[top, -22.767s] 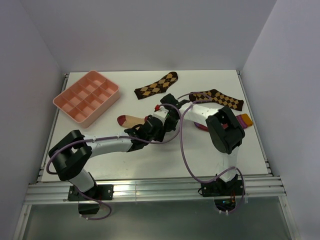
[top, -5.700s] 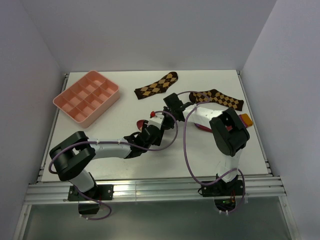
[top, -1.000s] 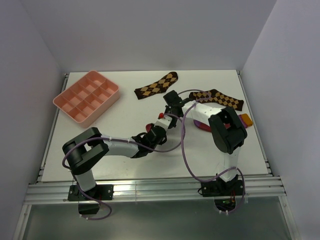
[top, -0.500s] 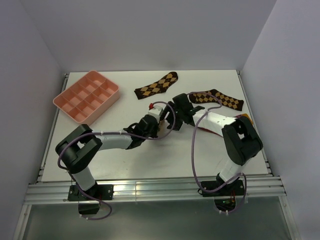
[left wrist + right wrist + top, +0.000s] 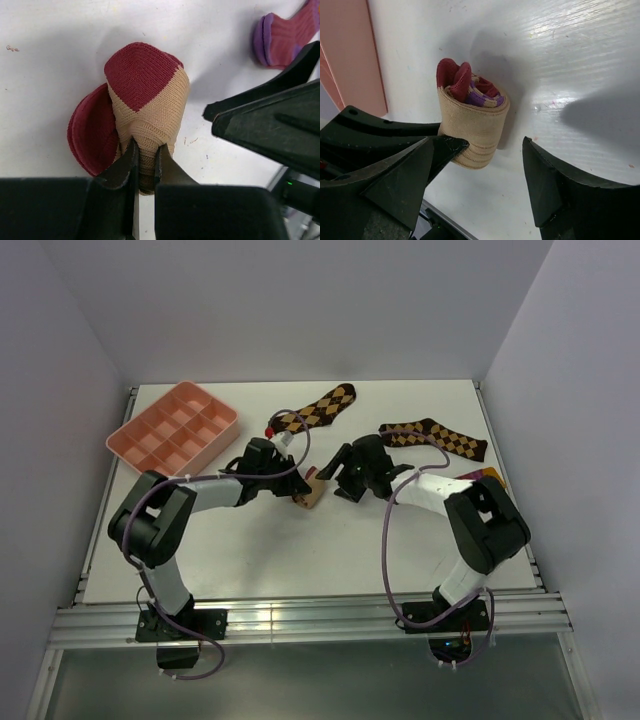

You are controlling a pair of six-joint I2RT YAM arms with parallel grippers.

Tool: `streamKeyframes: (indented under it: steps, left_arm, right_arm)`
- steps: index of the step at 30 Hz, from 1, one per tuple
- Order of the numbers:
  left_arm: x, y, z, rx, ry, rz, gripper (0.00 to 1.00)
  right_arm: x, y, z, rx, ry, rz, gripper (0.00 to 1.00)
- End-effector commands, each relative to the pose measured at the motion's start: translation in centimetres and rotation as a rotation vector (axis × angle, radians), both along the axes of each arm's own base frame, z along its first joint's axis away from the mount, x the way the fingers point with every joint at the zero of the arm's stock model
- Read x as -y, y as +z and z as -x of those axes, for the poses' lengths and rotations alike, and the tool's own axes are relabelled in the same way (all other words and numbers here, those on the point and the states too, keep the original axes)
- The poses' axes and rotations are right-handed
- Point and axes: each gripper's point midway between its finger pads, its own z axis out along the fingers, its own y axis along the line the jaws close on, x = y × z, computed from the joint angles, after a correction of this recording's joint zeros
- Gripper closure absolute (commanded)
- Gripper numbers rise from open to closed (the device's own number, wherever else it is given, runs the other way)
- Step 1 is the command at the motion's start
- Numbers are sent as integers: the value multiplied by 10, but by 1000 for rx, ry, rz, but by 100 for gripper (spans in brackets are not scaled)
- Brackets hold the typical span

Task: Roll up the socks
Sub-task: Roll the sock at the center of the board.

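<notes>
At mid-desk (image 5: 250, 550), the tan sock (image 5: 312, 492) lies rolled into a stubby bundle, with its maroon toe wrapped over the outside and maroon folds showing at one end. The left tool (image 5: 145, 150) pinches the bundle's tan edge, its jaws nearly closed on the fabric. The right tool (image 5: 495, 145) stands wide open just beside the bundle and holds nothing. The crimson sock (image 5: 287, 32) lies apart from the bundle, purple toe showing. Argyle socks (image 5: 315, 410) lie toward the back, and a pink tray (image 5: 215, 440) sits at back left.
</notes>
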Motion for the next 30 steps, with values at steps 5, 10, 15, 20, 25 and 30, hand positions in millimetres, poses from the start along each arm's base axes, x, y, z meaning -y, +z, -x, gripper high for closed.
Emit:
streamKeyframes:
  steps: [5,10,15,20,25,30]
  left_arm:
    - [-14,-33,23,-285,-11,15,99]
    - [-20,-45,25,-345,-4,3,99]
    - [-20,-51,28,-383,-5,7,99]
    - [-24,-65,38,-460,1,-16,99]
    - [-29,-78,45,-514,10,-26,99]
    - [-32,-81,44,-514,25,-41,97]
  right_arm:
    - [-21,-2,-16,62,23,-55,22]
    - [-27,-11,-21,51,34,-44,24]
    - [-33,-24,-22,32,55,-29,26]
    - [-38,-25,-26,55,74,-43,27]
    - [-43,-27,-29,58,91,-40,35]
    - [-40,-36,-24,38,103,-8,59]
